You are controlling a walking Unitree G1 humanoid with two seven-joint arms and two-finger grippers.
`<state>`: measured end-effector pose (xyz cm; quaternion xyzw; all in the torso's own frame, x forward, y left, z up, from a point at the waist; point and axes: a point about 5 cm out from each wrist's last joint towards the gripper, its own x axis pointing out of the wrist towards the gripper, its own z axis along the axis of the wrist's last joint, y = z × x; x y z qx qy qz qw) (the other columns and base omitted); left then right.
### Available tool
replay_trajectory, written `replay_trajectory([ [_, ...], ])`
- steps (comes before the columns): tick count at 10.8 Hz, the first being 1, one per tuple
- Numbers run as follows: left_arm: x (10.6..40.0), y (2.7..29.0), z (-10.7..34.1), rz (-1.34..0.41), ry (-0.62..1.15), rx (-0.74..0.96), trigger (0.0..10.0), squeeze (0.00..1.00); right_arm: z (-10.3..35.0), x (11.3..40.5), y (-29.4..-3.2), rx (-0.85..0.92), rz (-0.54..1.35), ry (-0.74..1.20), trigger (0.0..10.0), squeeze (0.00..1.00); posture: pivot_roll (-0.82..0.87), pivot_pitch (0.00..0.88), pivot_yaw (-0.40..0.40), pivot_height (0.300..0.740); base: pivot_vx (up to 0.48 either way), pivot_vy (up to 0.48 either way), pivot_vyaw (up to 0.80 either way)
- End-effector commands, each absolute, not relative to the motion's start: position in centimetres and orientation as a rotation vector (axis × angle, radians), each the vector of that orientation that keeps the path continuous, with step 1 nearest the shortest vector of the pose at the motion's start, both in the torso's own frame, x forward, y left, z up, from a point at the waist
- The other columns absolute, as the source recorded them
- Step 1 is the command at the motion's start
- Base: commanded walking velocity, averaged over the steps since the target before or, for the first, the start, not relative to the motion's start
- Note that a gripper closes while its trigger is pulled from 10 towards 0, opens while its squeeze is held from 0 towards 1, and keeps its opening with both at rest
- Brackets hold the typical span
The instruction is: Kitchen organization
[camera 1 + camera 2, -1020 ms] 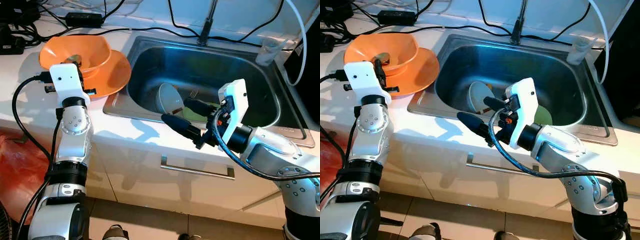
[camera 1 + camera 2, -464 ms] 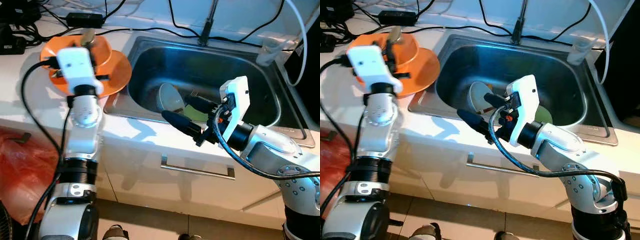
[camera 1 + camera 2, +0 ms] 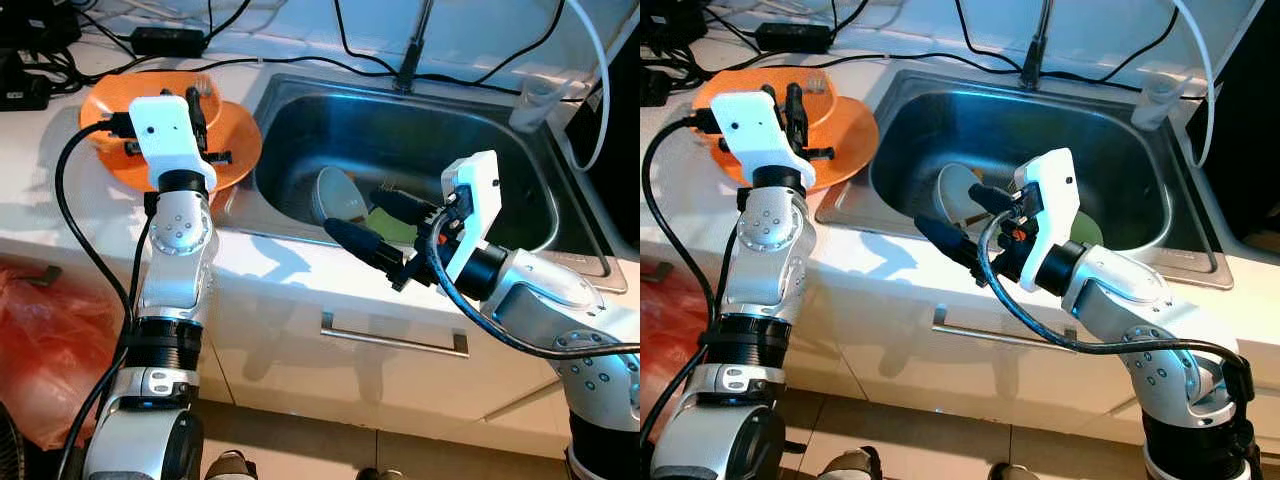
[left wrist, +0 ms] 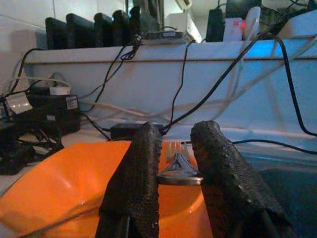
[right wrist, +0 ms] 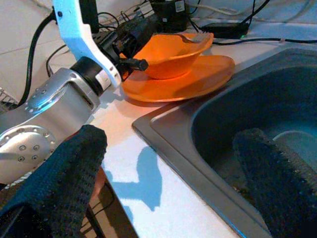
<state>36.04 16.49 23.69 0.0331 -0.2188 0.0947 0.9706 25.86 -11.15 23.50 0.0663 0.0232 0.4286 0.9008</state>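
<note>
White counter (image 3: pixel 60 215) is carrying the orange bowl (image 4: pixel 74 188) — left gripper (image 4: pixel 176 171) pinching a fork (image 4: pixel 179 166) over it; right gripper (image 3: pixel 375 225) spread at the sink (image 3: pixel 500 150) — dishes remaining inside.

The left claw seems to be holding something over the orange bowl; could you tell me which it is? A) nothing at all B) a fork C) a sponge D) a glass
B: in the left wrist view the left claw pinches the handle end of a metal fork, whose tines show between the fingers, above the orange bowl.
</note>
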Motion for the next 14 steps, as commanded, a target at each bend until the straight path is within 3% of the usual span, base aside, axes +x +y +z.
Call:
replay_trajectory([
  [1, 35.9, 16.2, 24.2, 0.169, -0.456, 0.062, 0.0, 0.0, 23.7, 26.1, -11.6, 0.125, 0.861, 0.038, 10.0, 0.0, -0.03, 0.097, -0.042, 0.74, 0.0, 0.0, 0.0],
  [4, 36.3, 14.1, 24.6, 0.044, -0.45, -0.003, 0.0, 0.0, 23.7, 26.3, -11.7, 0.123, 0.834, 0.028, 10.0, 0.0, -0.03, 0.09, -0.03, 0.74, 0.0, 0.0, 0.0],
  [14, 36.8, 7.3, 22.3, -0.295, -0.343, -0.048, 0.0, 0.0, 22.2, 26.2, -16.1, 0.038, 0.507, 0.14, 10.0, 0.0, -0.13, 0.11, 0.03, 0.74, 0.0, 0.0, 0.0],
])
